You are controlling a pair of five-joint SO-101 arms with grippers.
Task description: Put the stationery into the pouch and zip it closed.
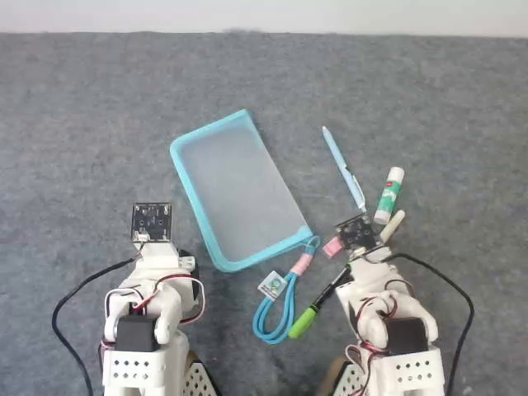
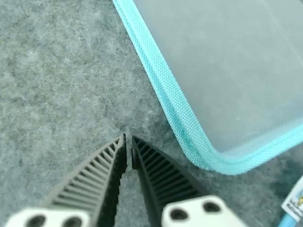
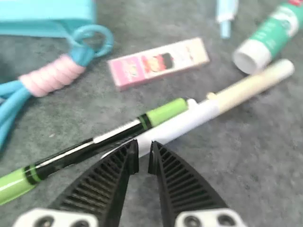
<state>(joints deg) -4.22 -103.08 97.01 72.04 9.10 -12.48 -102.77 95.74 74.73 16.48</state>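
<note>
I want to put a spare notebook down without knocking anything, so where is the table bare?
Bare table left of the pouch, ahead of the left gripper; also the far strip behind the pouch, and right of the glue stick. Crowded between pouch and right gripper: green pen, eraser, strap.

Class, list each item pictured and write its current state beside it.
pouch, lying flat, looks empty
left tool, shut, holding nothing
right tool, shut, holding nothing
glue stick, lying outside the pouch
blue pen, lying outside the pouch
green pen, lying outside the pouch
white pen, lying outside the pouch
eraser, lying outside the pouch
</note>
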